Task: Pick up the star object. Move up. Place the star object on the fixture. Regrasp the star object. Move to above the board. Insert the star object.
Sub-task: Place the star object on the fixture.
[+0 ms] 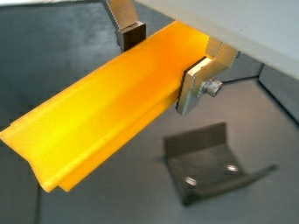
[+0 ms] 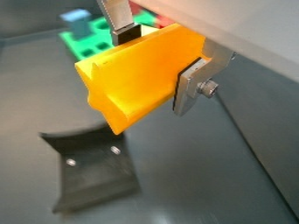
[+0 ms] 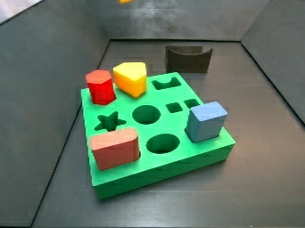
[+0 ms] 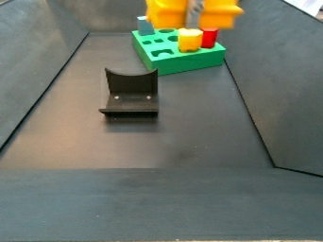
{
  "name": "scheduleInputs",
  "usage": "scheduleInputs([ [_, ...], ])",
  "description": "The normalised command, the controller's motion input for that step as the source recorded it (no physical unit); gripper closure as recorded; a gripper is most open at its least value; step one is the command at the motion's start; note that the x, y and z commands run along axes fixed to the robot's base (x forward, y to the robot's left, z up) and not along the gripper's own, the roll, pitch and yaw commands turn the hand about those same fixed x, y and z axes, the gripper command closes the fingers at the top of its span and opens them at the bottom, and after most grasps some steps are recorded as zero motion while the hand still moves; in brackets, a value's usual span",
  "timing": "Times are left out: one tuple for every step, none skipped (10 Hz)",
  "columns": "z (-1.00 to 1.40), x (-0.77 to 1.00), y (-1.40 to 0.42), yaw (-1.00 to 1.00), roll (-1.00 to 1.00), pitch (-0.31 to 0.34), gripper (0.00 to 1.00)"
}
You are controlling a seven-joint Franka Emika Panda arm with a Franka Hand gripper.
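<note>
High above the floor, our claw carries the star object crosswise, its silver fingers shut on the ridged orange-yellow sides near the middle, with the prism jutting free on both sides. The green board lies well off to one side below the claw, its star hole open among the red, yellow and blue blocks. The fixture stands on the floor beneath and slightly ahead of the claw, its curved notch empty and apart from the piece. We judge the step in hand to be the carry down to that fixture. To do it well we should bring the long prism level over the notch, lower slowly so a ridge seats in the curve, and loosen only once it rests.
</note>
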Motion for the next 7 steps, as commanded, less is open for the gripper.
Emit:
scheduleInputs([
  [0.12, 1.00, -0.50, 1.00, -0.05, 0.077, 1.00],
  [0.09, 1.00, -0.37, 1.00, -0.06, 0.087, 1.00],
  [0.06, 0.92, -0.24, 1.00, -0.06, 0.103, 1.00],
  [0.04, 0.83, -0.14, 1.00, -0.07, 0.116, 1.00],
  [0.04, 0.77, -0.10, 1.00, -0.07, 0.125, 1.00],
  [0.02, 0.65, -0.05, 1.00, -0.08, 0.145, 1.00],
  [0.02, 0.53, -0.03, 1.00, -0.09, 0.169, 1.00],
])
